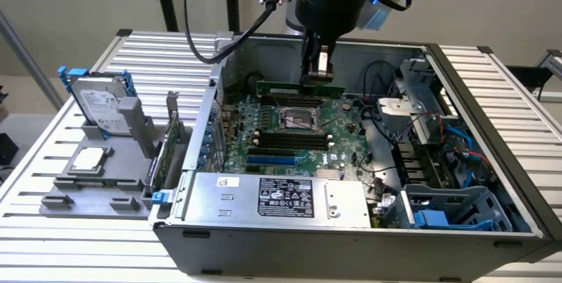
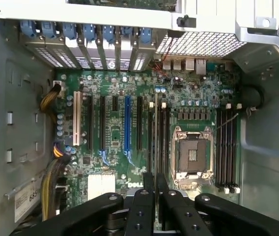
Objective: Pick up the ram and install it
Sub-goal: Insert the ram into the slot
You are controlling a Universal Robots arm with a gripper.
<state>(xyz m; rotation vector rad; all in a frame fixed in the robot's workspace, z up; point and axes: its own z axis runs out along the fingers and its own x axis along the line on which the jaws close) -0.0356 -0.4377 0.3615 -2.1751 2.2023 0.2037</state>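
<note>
The ram (image 1: 297,88), a long thin green stick, hangs level inside the open computer case, well above the motherboard (image 1: 338,158). My gripper (image 1: 319,79) is shut on its top edge, reaching down from above. In the wrist view the ram (image 2: 155,132) appears edge-on as a thin line running out from between the black fingers (image 2: 144,206) of my gripper (image 2: 155,183). It lies over the black memory slots (image 2: 163,142) beside the empty processor socket (image 2: 192,155). More black memory slots (image 1: 290,141) lie on the socket's (image 1: 299,119) other side.
The case's grey power supply (image 1: 276,197) sits at the near side, and drive cages and cables (image 1: 430,131) at the exterior view's right. Outside the case, a grey holder (image 1: 97,184) carries a hard drive (image 1: 99,105), a silver processor chip (image 1: 89,159) and an expansion card (image 1: 172,139).
</note>
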